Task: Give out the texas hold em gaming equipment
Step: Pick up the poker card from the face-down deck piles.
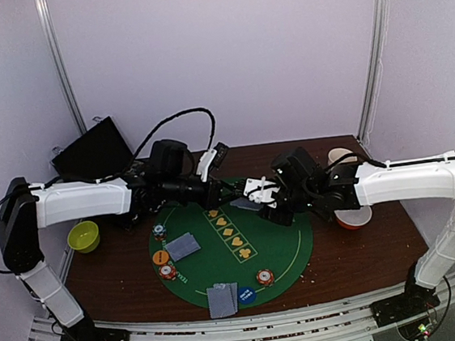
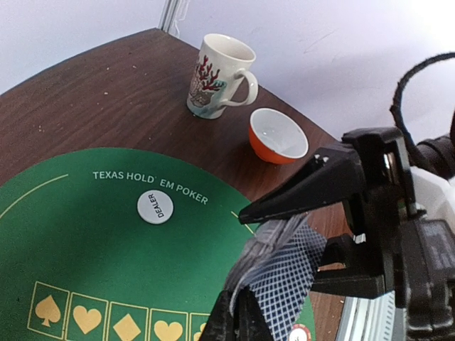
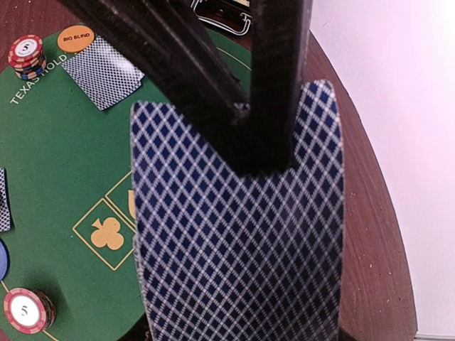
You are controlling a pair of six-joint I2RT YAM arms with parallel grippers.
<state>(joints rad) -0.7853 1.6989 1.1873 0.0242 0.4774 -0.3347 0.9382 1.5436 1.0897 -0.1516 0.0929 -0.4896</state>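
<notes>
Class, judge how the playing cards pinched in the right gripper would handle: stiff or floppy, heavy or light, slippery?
Probably floppy: the playing cards bow into a curve beneath the right gripper. Likely light, as a pinch at one edge carries them. Their smooth-looking faces may slide, so the stack could fan apart.

The space is enclosed by plain, pale lilac-white walls (image 1: 223, 49), which are brightly and evenly lit. In the left wrist view the wall is washed out to near white at the upper right. A slim metal post (image 1: 59, 58) is set against the back wall at the left, and a second post (image 1: 374, 41) at the right. A dark brown wooden table (image 1: 366, 245), flecked with pale crumbs, is edged on the near side by slotted metal rails (image 1: 252, 327).
</notes>
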